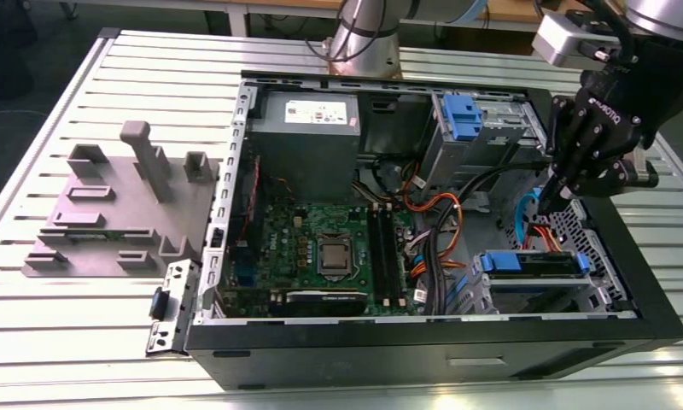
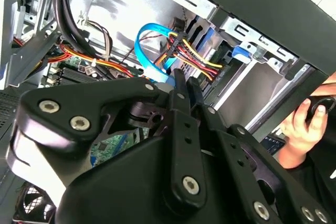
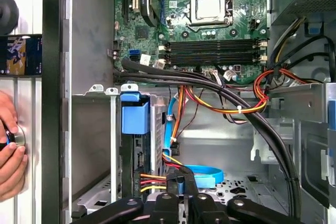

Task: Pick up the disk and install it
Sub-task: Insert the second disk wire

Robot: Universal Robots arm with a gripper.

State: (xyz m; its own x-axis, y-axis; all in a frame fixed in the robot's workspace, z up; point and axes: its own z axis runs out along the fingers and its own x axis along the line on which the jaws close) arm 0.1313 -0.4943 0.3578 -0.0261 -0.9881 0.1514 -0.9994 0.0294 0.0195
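Disk [image 1: 531, 264] sitting slotted in the drive cage at the PC case's front corner, exterior view's right. Only its blue-framed edge is showing, facing up and lying level w/ the cage top; silver body hidden.

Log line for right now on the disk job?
gripper: inside computer case, by blue cable | disk: sitting in drive bay, apart from gripper | person's hand: outside case

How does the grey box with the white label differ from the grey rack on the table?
The grey box sits inside the computer case; the grey rack lies outside it on the slatted table. The box is a plain block with a white label; the rack has upright posts and slots. Both are grey.
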